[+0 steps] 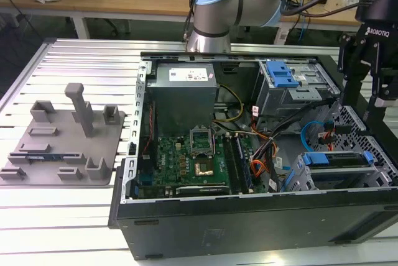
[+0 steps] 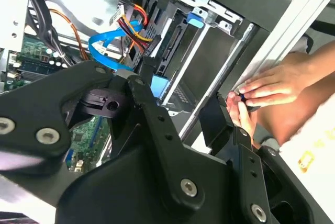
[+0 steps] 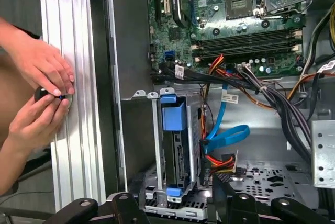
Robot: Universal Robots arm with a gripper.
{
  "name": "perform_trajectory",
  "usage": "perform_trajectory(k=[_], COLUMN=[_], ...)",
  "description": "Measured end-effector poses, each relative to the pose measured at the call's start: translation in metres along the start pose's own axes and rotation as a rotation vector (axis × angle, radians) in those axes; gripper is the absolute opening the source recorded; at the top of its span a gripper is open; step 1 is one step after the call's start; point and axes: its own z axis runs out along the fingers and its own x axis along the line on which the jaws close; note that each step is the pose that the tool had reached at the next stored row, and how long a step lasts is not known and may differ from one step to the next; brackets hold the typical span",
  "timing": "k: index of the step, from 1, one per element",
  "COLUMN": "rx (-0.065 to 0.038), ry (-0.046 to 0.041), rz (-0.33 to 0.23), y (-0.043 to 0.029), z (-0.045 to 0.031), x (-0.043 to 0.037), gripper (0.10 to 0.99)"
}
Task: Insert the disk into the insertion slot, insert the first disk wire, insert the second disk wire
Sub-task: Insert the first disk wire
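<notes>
- Two fingers of the gripper (image 1: 356, 112) stand spread wide with nothing between them. In the exterior view we see it hanging above the insertion slot (image 1: 297, 178), clear of it.
- The disk (image 1: 339, 160) sits inside the insertion slot with its blue carrier along the slot's open top, below the gripper and apart from it.
- The first wrist view gives us a blue flat cable (image 3: 230, 136) looping just beside the insertion slot, and red, yellow and black wires (image 3: 219, 161) near it. We cannot tell whether either is plugged into the disk.
- Both wrist views give us one hand (image 3: 44, 64) and another hand (image 3: 31, 124) pinching a small dark object (image 3: 46, 94) at the aluminium table (image 3: 73, 35), across the case wall (image 3: 110, 77) from the insertion slot.
- The exterior view gives us the motherboard (image 1: 193, 160) and a grey fixture plate (image 1: 62, 138), both well apart from the insertion slot.
</notes>
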Motion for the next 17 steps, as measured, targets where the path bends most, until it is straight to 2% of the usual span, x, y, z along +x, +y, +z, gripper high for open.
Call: perform_trajectory(k=[3, 4, 5, 6, 8, 11, 13, 14, 15, 17], rx=[0.003, 0.004, 0.005, 0.006, 0.006, 0.023, 0.041, 0.041, 0.035, 0.031], ry=[0.0138, 0.0175, 0.0195, 0.0249, 0.0264, 0.0267, 0.0272, 0.0292, 0.0324, 0.0338], rz=[0.007, 0.008, 0.009, 0.009, 0.009, 0.016, 0.028, 0.039, 0.058, 0.068], y=[0.0011, 0.0014, 0.0016, 0.0017, 0.0019, 0.0023, 0.0032, 0.0032, 0.0034, 0.0036], z=[0.0022, 0.0028, 0.0031, 0.0041, 0.0072, 0.01, 0.0115, 0.0125, 0.0146, 0.0165], x=[-0.0016, -0.0023, -0.0028, -0.004, -0.0054, -0.0066, -0.0072, -0.0077, -0.0084, -0.0097], gripper=[0.608, 0.541, 0.541, 0.408, 0.408, 0.408, 0.408, 0.408, 0.408, 0.408])
